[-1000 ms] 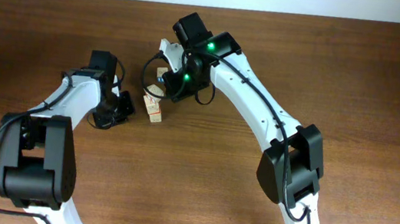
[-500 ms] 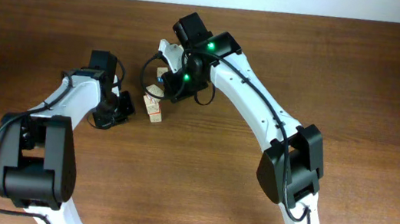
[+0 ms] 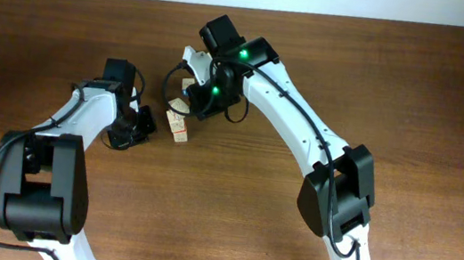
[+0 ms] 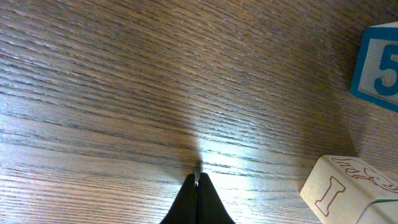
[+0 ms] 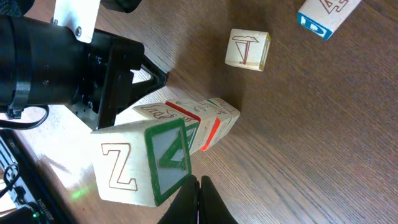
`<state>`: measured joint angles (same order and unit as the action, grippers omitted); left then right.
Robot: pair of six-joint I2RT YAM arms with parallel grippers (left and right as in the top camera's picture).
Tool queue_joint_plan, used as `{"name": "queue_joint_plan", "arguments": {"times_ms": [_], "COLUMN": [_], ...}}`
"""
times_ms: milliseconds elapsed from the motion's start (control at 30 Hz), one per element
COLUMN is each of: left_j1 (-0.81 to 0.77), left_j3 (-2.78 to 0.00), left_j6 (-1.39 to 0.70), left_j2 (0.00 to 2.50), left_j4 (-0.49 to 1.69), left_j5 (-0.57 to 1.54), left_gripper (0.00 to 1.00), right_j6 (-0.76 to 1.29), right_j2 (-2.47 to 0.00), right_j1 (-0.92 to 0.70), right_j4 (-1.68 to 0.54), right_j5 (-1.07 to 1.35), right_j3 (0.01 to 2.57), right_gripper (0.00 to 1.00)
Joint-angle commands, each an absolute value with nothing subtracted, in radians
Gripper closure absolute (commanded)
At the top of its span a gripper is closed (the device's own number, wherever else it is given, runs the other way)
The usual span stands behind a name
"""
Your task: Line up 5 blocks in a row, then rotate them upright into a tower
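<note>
Your table [image 3: 417,91]: dark brown wood, grain running lengthwise. Right wrist view shows you a pale cube marked Z [image 5: 124,174] with a green-framed face, on top of a short stack of pale cubes [image 5: 208,121] printed red and green. A cube with a red T [image 5: 247,48] sits apart. Farther off lies a tan cube with a blue side [image 5: 323,14], cut by the frame edge. Left wrist view: blue-faced 5 cube [image 4: 379,65] near a pale cube marked I [image 4: 345,190], not touching.
</note>
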<state>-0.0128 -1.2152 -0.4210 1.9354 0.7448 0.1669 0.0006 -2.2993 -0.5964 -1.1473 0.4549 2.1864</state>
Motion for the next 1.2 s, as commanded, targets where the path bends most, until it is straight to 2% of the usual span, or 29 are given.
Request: {"name": "queue_joint_plan", "arguments": {"times_ms": [0, 867, 1067, 1167], "left_j1": [-0.012, -0.012, 0.001, 0.038], "left_j3": [-1.225, -1.225, -1.236, -1.258], "left_j6": [-0.433, -0.432, -0.421, -0.418], "left_j2": [1.914, 1.914, 1.914, 1.908], "left_j4": [0.747, 0.749, 0.735, 0.736], "left_j5": [0.16, 0.159, 0.125, 0.111], "left_gripper": [1.0, 1.0, 1.0, 1.0], "right_j6": [-0.011, -0.011, -0.01, 0.001], "right_j2": [-2.293, -2.293, -2.293, -2.293], "right_j1": [-0.616, -0.639, -0.593, -0.549], "right_j4": [-1.148, -1.129, -1.172, -1.193], "right_j5": [0.467, 0.459, 0.388, 0.389], "right_j3": [2.214, 2.228, 2.337, 2.402], "right_gripper": [0.96, 0.96, 0.75, 0.71]}}
